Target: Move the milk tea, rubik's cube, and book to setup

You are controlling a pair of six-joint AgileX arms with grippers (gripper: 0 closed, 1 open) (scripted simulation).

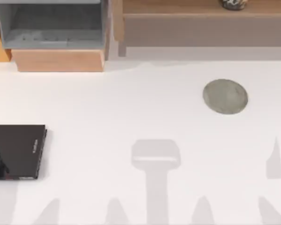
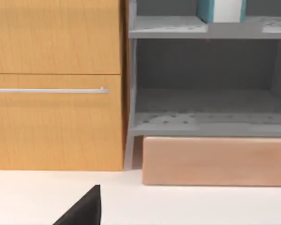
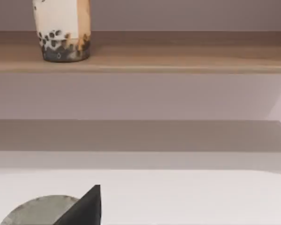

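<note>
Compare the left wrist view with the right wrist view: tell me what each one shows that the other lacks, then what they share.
Left wrist view alone: an orange wooden cabinet door with a thin metal handle, a grey shelf unit, and the book standing on its upper shelf.

Right wrist view alone: the milk tea standing on a long wooden shelf, and the grey disc lying on the table.

Both share the white table and a dark wedge at the lower edge, probably part of each arm's own gripper.
</note>
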